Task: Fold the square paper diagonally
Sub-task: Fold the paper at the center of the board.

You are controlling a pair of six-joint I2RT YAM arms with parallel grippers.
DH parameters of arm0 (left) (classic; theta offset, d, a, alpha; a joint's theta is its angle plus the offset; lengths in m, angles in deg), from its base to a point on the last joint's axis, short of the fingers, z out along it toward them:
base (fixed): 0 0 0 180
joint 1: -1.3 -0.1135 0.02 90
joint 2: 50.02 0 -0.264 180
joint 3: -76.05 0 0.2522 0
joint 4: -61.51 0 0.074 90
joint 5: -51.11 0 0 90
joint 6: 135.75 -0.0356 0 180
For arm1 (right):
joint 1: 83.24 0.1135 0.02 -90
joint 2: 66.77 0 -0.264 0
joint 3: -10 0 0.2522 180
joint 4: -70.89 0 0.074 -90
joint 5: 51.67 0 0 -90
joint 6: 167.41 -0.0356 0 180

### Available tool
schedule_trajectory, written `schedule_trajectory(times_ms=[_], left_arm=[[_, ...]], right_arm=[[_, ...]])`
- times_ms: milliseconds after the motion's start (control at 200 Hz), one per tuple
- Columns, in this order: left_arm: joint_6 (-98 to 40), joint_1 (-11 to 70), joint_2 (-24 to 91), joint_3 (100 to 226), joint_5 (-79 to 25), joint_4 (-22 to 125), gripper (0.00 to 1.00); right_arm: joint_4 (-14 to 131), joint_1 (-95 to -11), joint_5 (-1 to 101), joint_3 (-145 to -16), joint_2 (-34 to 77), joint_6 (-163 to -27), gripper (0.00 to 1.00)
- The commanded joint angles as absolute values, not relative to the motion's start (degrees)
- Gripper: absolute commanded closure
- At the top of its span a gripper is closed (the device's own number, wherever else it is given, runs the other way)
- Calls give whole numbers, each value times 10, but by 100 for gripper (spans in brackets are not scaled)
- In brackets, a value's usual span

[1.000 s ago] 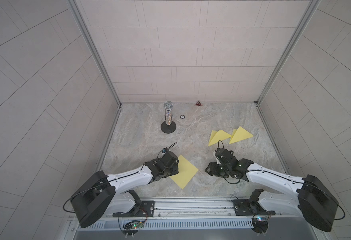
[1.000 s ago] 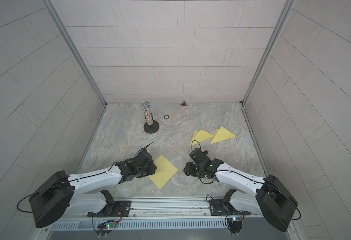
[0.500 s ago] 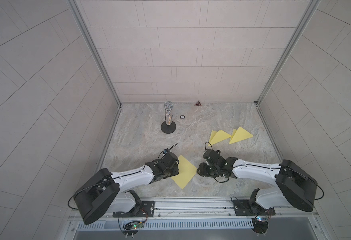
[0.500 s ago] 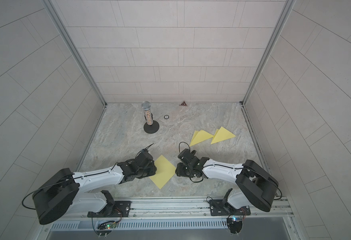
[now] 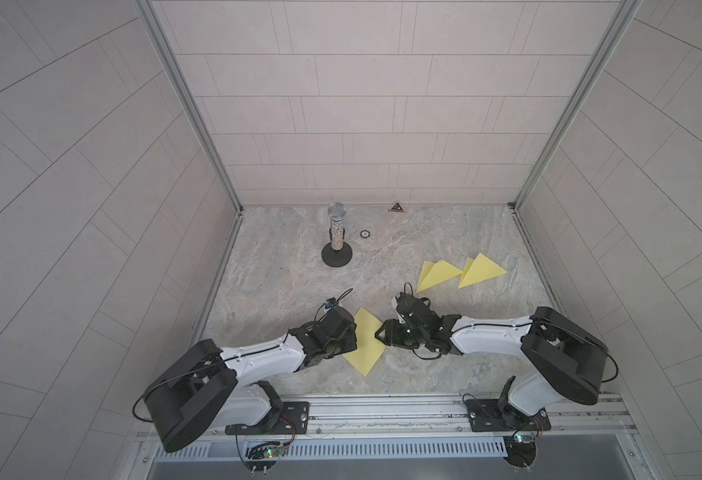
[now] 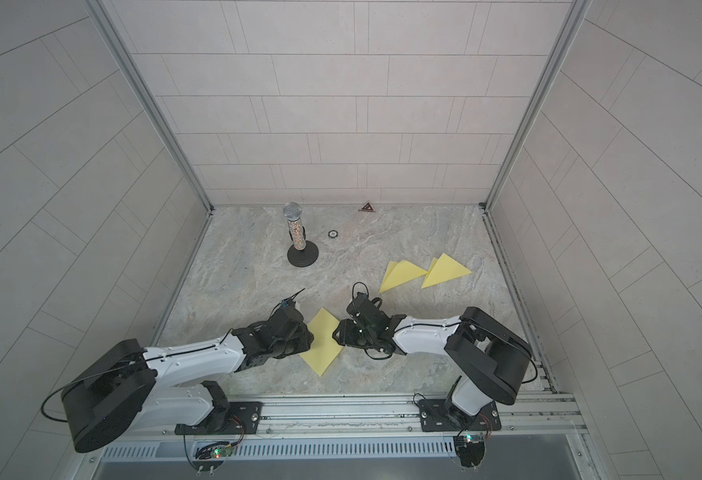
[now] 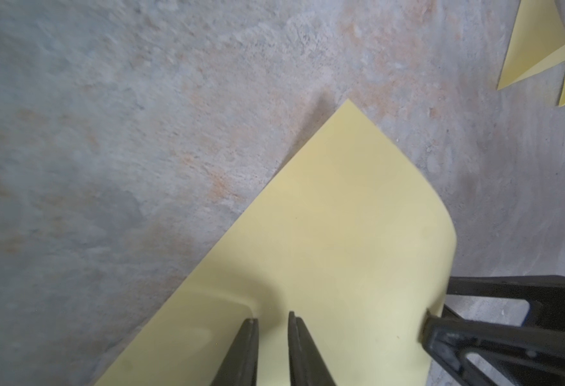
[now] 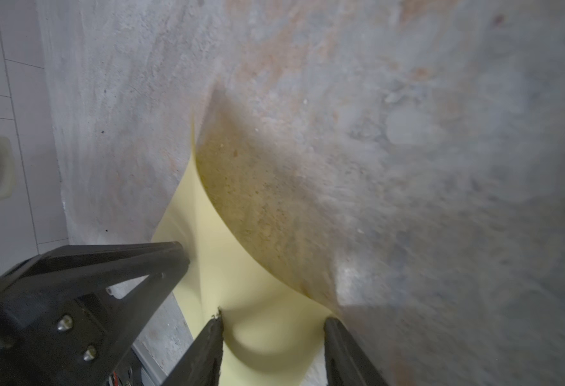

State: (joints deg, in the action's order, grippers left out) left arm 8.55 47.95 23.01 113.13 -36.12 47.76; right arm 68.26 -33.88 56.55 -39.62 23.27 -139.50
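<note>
The square yellow paper lies as a diamond near the table's front edge. My left gripper rests over its left corner, the jaws a narrow gap apart with the tips down on the sheet. My right gripper is at the right corner, jaws wide open. That corner of the paper curls up off the table between its fingers. Each wrist view shows the other gripper at the paper's edge.
Two folded yellow triangles lie at the back right. A microphone on a round black stand is at the back left, with a small ring beside it. A small triangular marker sits by the back wall.
My right arm has swung left across the table until its open gripper reached the paper's right corner, which now curls up. The left gripper has barely moved.
</note>
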Motion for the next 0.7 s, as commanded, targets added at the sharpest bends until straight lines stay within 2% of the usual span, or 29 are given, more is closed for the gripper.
schedule_trajectory(times_ms=[0, 135, 310, 490, 690], left_arm=[[90, 479, 248, 1105, -369, 443, 76], [93, 479, 254, 1103, -369, 448, 76], [98, 479, 251, 1100, -376, 449, 76], [100, 479, 245, 1100, -381, 445, 76], [112, 479, 220, 1083, -391, 454, 77]], right_arm=[[703, -331, 569, -368, 262, -1414, 46], [773, -325, 561, -352, 263, -1423, 45], [958, -324, 556, -306, 277, -1461, 45], [1074, -312, 525, -267, 270, -1469, 42], [1103, -282, 473, -243, 236, -1468, 39]])
